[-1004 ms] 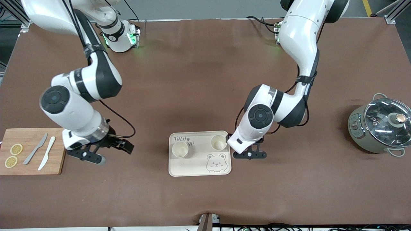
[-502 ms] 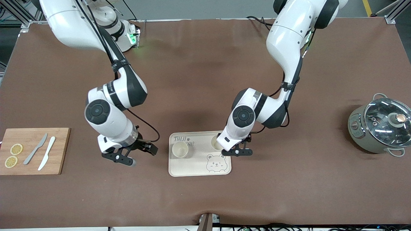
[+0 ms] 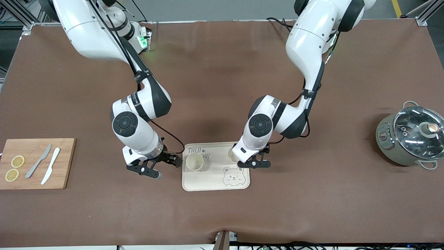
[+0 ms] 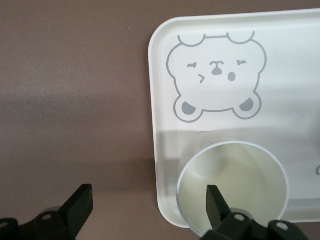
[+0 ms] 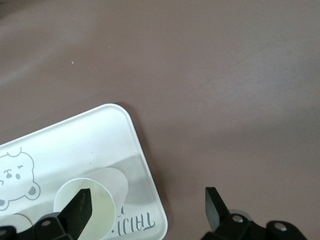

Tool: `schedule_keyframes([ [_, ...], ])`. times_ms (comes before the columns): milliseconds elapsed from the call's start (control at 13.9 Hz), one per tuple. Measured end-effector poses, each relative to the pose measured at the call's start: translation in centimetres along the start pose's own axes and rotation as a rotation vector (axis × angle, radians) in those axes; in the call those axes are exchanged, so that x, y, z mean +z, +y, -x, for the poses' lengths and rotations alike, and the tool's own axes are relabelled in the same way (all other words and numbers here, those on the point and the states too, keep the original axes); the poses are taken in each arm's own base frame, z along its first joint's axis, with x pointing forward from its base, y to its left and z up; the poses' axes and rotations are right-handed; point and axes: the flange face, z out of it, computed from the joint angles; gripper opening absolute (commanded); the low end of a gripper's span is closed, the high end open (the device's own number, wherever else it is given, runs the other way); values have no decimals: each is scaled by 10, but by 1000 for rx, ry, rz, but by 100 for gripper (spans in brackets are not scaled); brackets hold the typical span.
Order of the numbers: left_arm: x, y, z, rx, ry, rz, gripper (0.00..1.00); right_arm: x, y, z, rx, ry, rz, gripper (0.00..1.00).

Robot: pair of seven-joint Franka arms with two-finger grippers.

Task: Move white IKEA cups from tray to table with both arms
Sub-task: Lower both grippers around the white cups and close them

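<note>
Front view: both white IKEA cups (image 3: pixel 194 162) (image 3: pixel 233 155) stand on the bear tray (image 3: pixel 208 180). Left gripper (image 3: pixel 255 163) spreads its fingers apparently astride one side of a cup's rim; right gripper (image 3: pixel 158 166), fingers apart, hovers beside the tray.

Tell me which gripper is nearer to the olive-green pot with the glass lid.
Left. The left gripper is over the bear-print tray's edge toward the pot; the right gripper is off the tray's other end.
</note>
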Motion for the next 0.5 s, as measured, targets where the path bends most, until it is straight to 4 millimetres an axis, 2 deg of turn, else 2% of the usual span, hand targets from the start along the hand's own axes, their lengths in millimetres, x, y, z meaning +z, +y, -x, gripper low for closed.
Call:
schedule_keyframes([
  [72, 5, 0, 0, -3, 1, -1, 0, 4, -1, 1, -2, 2, -3, 100],
  [502, 15, -1, 0, 3, 25, -47, 0, 23, -17, 14, -2, 8, -21, 100],
])
